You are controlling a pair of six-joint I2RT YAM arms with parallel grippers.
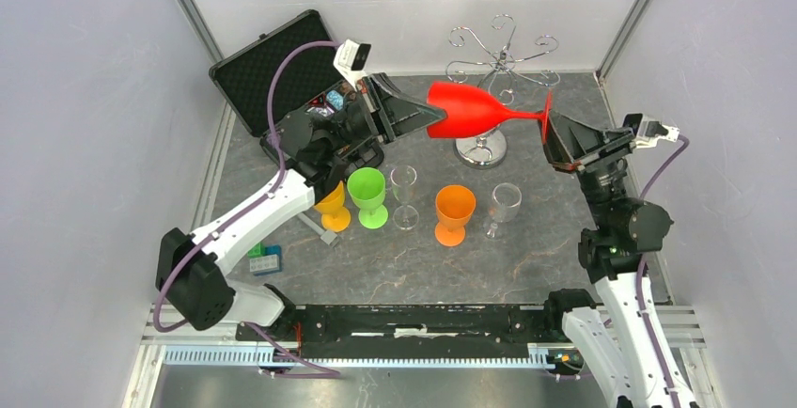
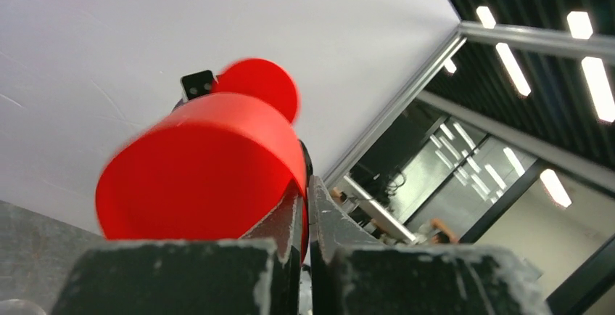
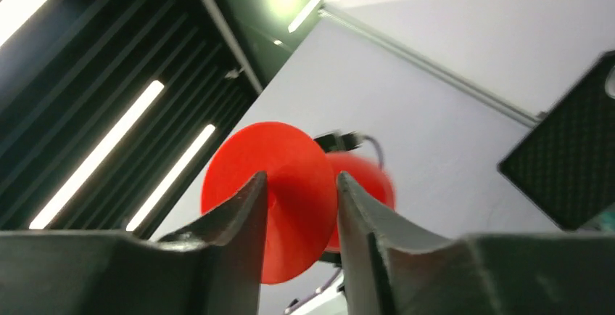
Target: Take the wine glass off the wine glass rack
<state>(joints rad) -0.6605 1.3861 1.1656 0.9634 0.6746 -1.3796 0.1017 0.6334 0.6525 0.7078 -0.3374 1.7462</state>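
A red wine glass [image 1: 475, 109] hangs level in the air, off the chrome wine glass rack [image 1: 498, 55] standing behind it at the back. My left gripper [image 1: 425, 118] is shut on the rim of the bowl; the left wrist view shows the red wall [image 2: 203, 170] pinched between the nearly closed fingers of this gripper [image 2: 304, 184]. My right gripper [image 1: 554, 137] is open at the glass's foot. In the right wrist view its fingers [image 3: 301, 176] stand apart, with the round red foot [image 3: 290, 213] just beyond them; I cannot tell if they touch it.
A yellow [image 1: 332, 206], a green [image 1: 368, 195], a clear [image 1: 404, 192], an orange [image 1: 454, 212] and another clear glass [image 1: 505, 206] stand in a row mid-table. The rack's round base [image 1: 481, 149] is below the red glass. An open black case [image 1: 273, 70] lies at the back left.
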